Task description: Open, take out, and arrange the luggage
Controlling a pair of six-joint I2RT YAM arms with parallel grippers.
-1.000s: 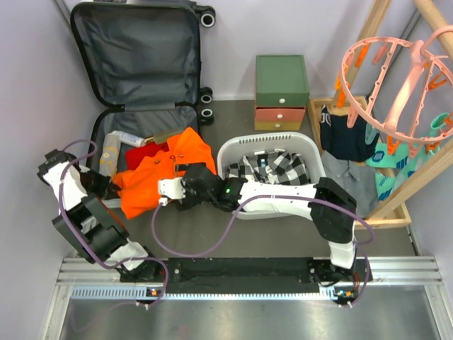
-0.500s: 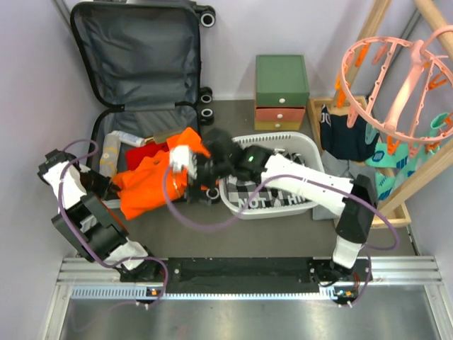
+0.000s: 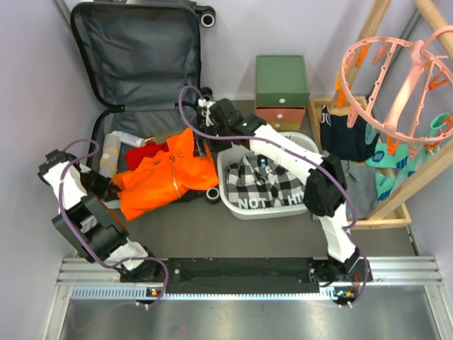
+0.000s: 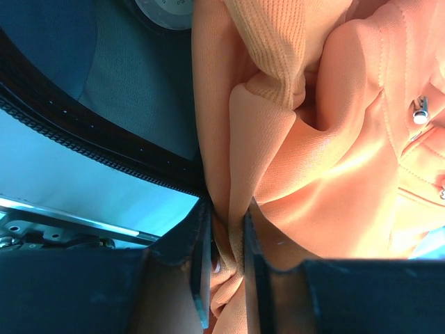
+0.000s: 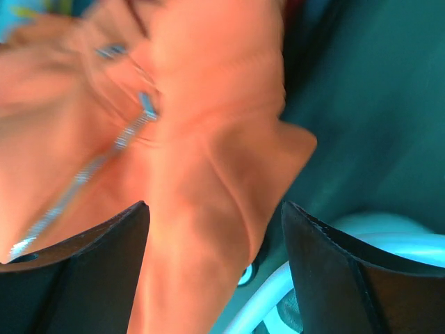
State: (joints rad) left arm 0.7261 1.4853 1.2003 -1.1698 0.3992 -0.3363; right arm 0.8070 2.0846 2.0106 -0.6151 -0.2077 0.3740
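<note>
The luggage (image 3: pixel 134 57) lies open at the back left, its lid up against the wall and the dark grey lining showing (image 4: pixel 132 90). An orange garment (image 3: pixel 166 173) drapes over the front edge of its lower half. My left gripper (image 3: pixel 106 185) is shut on the garment's left edge; the left wrist view shows orange cloth (image 4: pixel 334 174) pinched in the gripper (image 4: pixel 226 257). My right gripper (image 3: pixel 203 144) is open and empty above the garment's right corner (image 5: pixel 195 139), beside the suitcase wheels. In its wrist view, cloth lies under the gap of the gripper (image 5: pixel 215 236).
A white laundry basket (image 3: pixel 233 152) with checked clothes stands right of the garment; its rim shows in the right wrist view (image 5: pixel 271 299). A green-and-orange drawer box (image 3: pixel 282 92) is behind it. A pink clip hanger (image 3: pixel 396 71) and wooden rack (image 3: pixel 396 205) are at right. A red item (image 3: pixel 145 152) and bottles (image 3: pixel 127 138) lie in the suitcase.
My right arm has swung from the garment's front edge back to the suitcase's right side near the wheels. The garment's right part has shifted. The left arm has not moved.
</note>
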